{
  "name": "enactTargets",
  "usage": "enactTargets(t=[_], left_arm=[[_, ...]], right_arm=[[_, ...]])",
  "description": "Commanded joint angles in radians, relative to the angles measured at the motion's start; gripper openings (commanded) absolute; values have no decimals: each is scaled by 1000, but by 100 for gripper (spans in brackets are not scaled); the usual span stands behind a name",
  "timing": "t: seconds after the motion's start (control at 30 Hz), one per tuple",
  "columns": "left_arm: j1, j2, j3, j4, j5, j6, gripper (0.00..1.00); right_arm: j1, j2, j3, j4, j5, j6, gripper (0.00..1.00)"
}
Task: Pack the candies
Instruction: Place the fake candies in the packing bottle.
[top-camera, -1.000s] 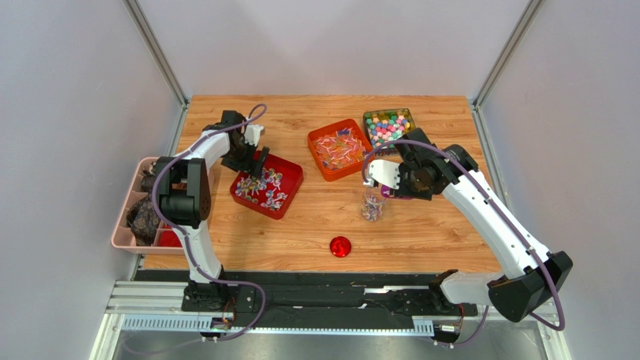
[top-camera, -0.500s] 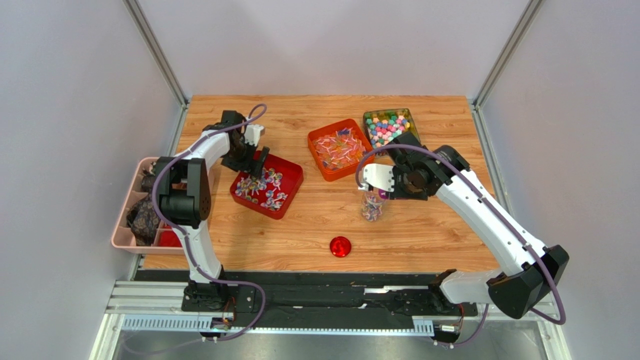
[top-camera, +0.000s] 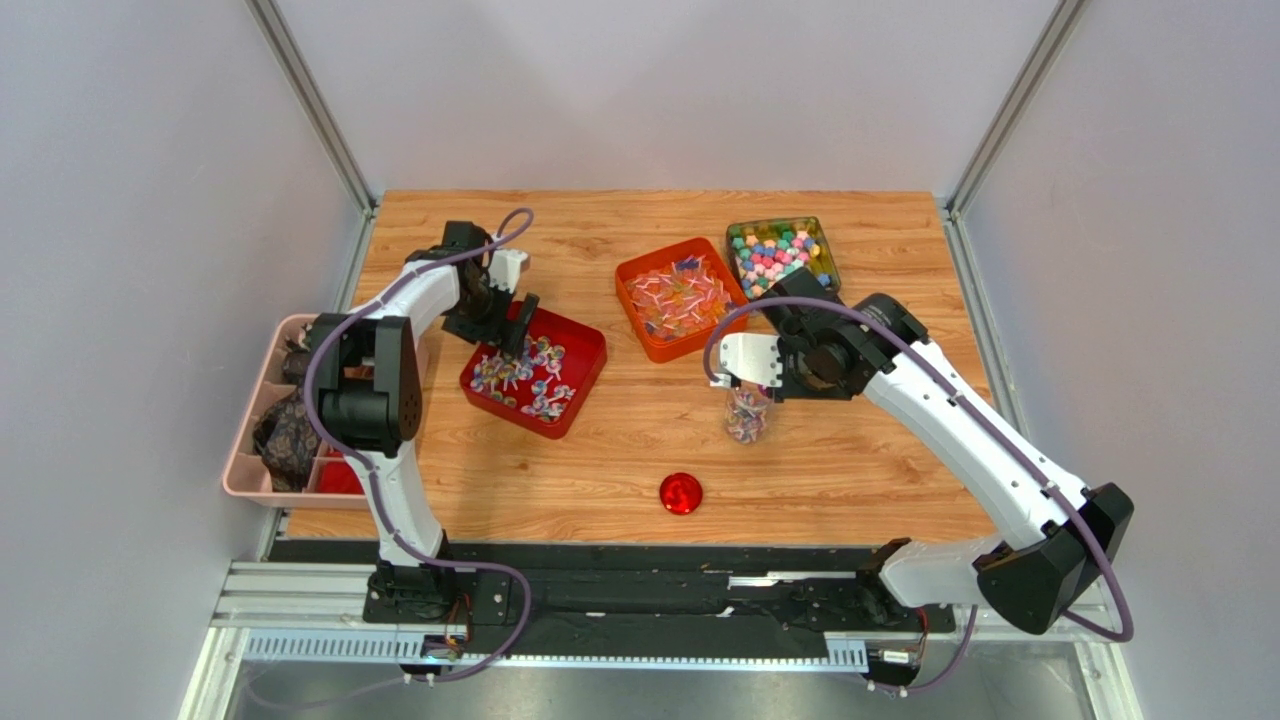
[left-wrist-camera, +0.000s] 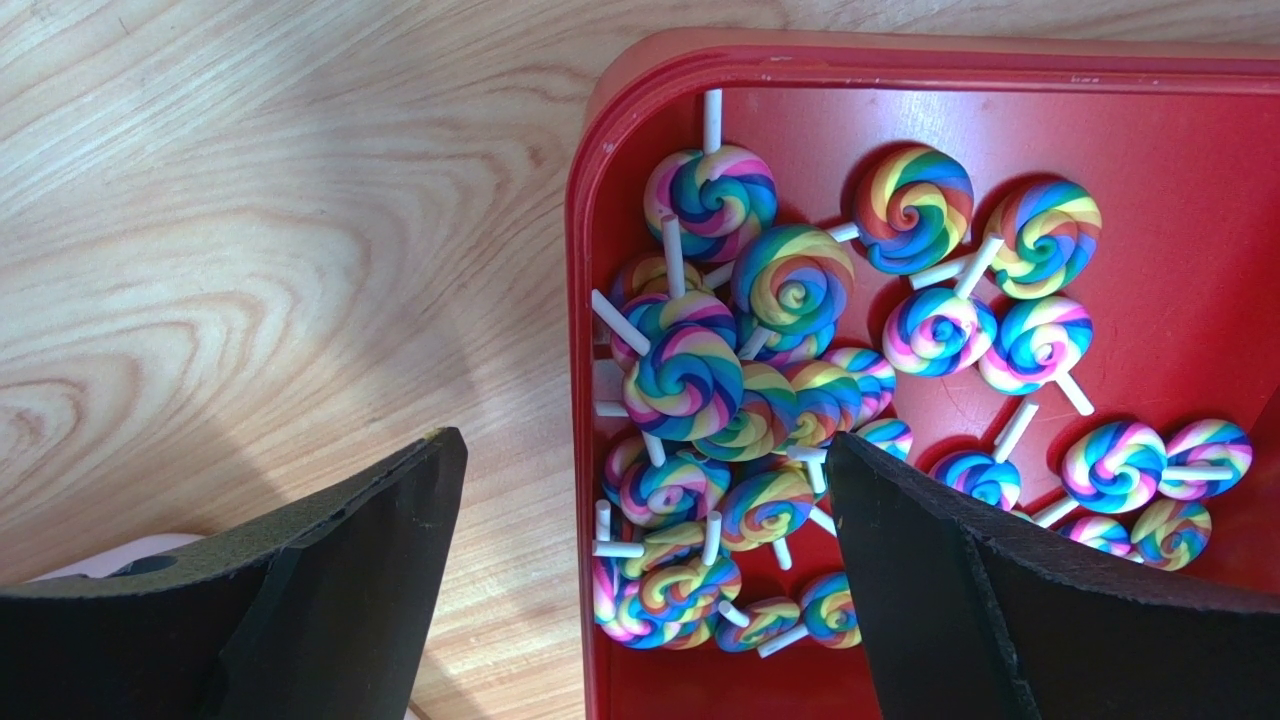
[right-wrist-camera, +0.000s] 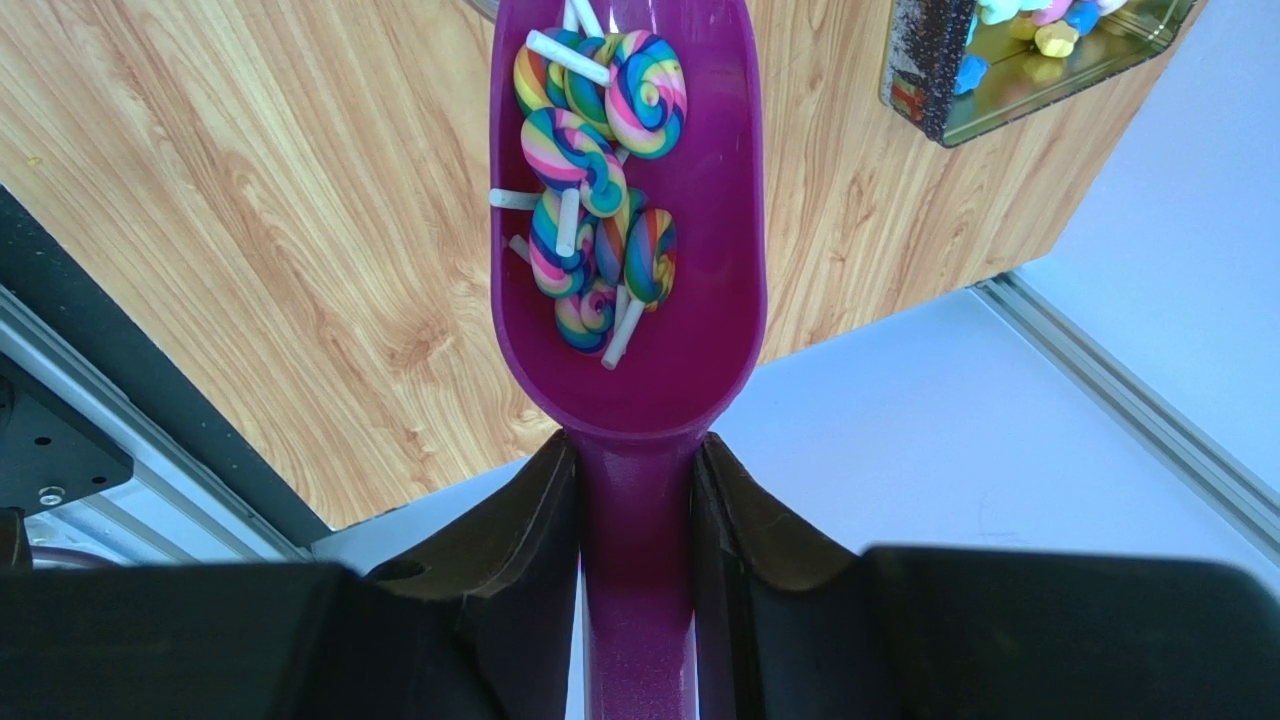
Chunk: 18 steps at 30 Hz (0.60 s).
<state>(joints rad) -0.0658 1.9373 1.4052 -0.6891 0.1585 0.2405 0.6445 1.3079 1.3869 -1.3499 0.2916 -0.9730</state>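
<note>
Packing looks partly done: on the surface, the red lid lies off, nearer than the clear jar, which holds some candies but seems well short of full. Just above the jar, the right pincer pinches a purple scoop loaded with lollipops. Well left of the jar, the left pincer hangs spread over a red tray of more. Beyond the jar, 1 orange tray and 1 tin hold other sweets. No writing is legible.

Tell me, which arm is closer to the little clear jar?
The right. Its fingers hold a purple scoop of lollipops right at the jar; the left arm's open fingers hang over the red tray's edge, well off to the jar's left.
</note>
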Motion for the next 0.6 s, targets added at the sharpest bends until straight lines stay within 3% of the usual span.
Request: enactTargets(t=[0.0,0.57], left_arm=[[1,-55,-3,17,4,-7,99],[1,-55,-3,16,-1,-9,99]], right_arm=[[23,-7,37,-316,75,10,0],[76,-53,-35,-316,162,-7,0]])
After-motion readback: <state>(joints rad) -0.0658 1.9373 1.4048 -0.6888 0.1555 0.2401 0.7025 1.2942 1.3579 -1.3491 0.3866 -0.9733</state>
